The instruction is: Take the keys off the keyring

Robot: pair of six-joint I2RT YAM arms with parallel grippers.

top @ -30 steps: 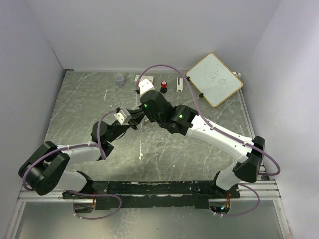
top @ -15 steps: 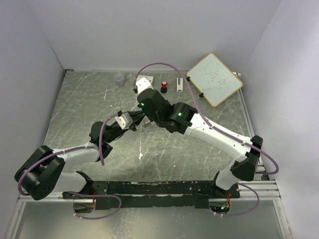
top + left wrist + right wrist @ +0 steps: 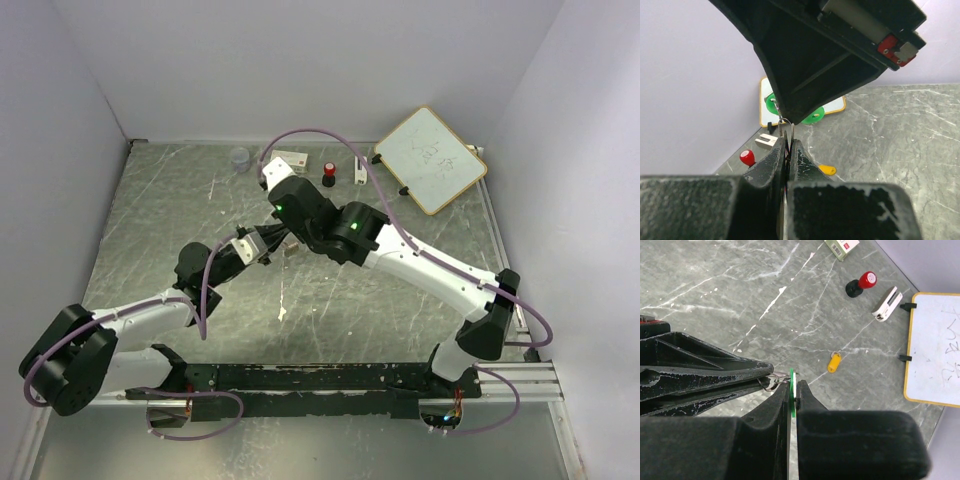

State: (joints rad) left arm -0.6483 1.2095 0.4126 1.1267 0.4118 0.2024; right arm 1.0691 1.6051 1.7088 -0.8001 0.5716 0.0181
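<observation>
**Left pincer** (image 3: 787, 147): closed on the wire of the keyring (image 3: 772, 382), held off the counter (image 3: 150, 220) around its middle, somewhat nearer the far edge.

**Right pincer** (image 3: 793, 390): tip to tip with the left one, clamped on the green key (image 3: 815, 116), which stands edge-on between its fingers, just beside the ring.

**Yellow-orange key** (image 3: 833, 362): flat on the counter, apart from ring and pincers.

**Far edge:** red-and-black knob (image 3: 861, 285) and small white block (image 3: 886, 302).

**Far right corner:** whiteboard (image 3: 935, 350).
</observation>
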